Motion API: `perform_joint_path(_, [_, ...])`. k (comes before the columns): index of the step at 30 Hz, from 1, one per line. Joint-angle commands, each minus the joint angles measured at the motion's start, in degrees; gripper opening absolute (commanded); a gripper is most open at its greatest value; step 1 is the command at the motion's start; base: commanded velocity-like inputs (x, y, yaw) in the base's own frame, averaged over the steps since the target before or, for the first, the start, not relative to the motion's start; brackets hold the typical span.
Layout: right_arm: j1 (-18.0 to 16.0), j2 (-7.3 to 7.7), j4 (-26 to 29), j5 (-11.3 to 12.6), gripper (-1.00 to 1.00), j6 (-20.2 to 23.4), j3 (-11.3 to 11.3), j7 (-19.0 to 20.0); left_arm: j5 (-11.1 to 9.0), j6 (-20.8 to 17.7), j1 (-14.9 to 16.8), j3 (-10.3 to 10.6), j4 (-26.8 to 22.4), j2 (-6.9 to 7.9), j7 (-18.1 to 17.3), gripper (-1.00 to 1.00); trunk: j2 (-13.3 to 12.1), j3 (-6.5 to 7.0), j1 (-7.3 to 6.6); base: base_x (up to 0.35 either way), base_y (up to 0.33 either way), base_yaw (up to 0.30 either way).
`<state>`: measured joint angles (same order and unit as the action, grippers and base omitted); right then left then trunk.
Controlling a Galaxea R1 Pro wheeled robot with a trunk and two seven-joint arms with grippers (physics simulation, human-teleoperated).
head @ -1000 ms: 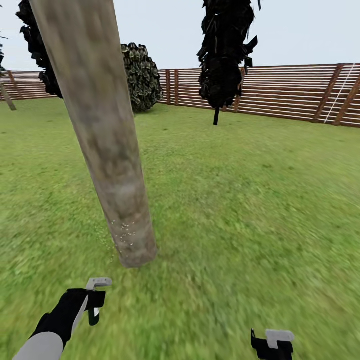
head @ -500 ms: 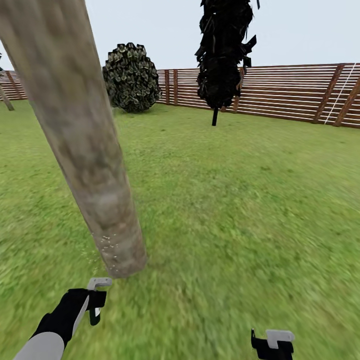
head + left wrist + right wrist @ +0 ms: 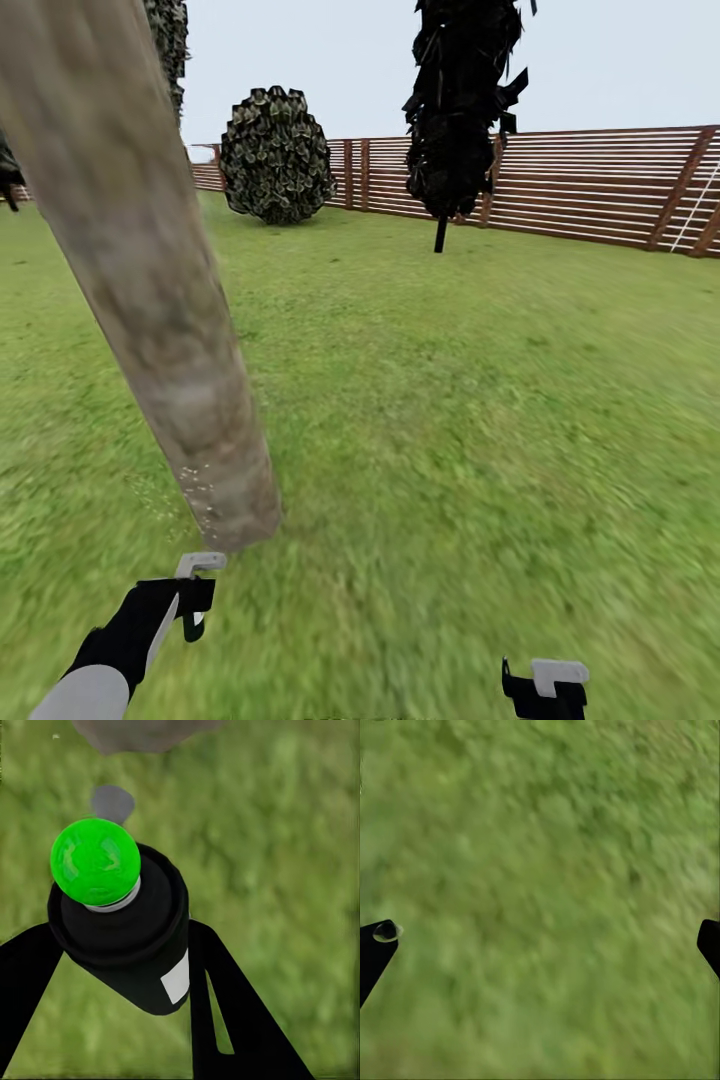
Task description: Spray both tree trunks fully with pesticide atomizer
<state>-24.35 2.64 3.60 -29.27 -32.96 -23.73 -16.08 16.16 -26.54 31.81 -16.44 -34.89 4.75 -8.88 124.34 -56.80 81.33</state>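
A thick, pale grey-brown tree trunk leans across the left of the head view, its base on the lawn just ahead of my left arm. Tiny whitish specks of pesticide dot the trunk's foot and the grass beside it. My left gripper is shut on the pesticide atomizer, a black cylinder whose tip shows bright green. The tip points toward the trunk's grey base. My right gripper hangs open over bare grass at the lower right, holding nothing.
A round bush and a slim dark tree stand far back, in front of the brown slat fence. Open lawn stretches to the right of the trunk.
The whole view has shifted, so the camera moved: the trunk now sits further left and nearer, and the bush shows apart from it. Both arms keep their places in the picture.
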Motion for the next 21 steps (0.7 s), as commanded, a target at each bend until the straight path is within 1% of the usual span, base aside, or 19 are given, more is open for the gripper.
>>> perform_joint_path(1, [0.00, 0.00, 0.00, 0.00, 1.00, 0.00, 0.00, 0.00, 0.01, 0.00, 0.00, 0.00, 0.00, 0.00, 0.00, -1.00, 0.00, 0.00, 0.00, -0.028, -0.273, 0.272])
perform_joint_path(13, [0.00, 0.00, 0.00, 0.00, 1.00, 0.00, 0.00, 0.00, -0.11, 0.72, 0.00, -0.17, 0.02, 0.00, 0.00, -1.00, 0.00, 0.00, 0.00, -0.002, -0.273, 0.270])
perform_joint_path(14, [0.00, 0.00, 0.00, 0.00, 1.00, 0.00, 0.00, 0.00, -0.13, 1.20, 0.00, -0.17, 0.04, 0.00, 0.00, -1.00, 0.00, 0.00, 0.00, 0.000, -0.274, 0.132])
perform_joint_path(16, [0.01, 0.00, 0.00, 0.00, 1.00, 0.00, 0.00, 0.00, -0.14, 3.32, 0.00, -0.17, 0.56, 0.00, 0.00, -1.00, 0.00, 0.00, 0.00, 0.000, -0.274, 0.055])
perform_joint_path(17, [0.00, 0.00, 0.00, 0.00, 1.00, 0.00, 0.00, 0.00, -0.10, 4.86, 0.00, -0.23, 1.63, 0.00, 0.00, -1.00, 0.00, 0.00, 0.00, 0.000, -0.274, 0.014])
perform_joint_path(21, [0.00, 0.00, 0.00, 0.00, 1.00, 0.00, 0.00, 0.00, -0.08, 5.57, 0.00, -0.28, 2.24, 0.00, 0.00, -1.00, 0.00, 0.00, 0.00, 0.000, -0.274, 0.004])
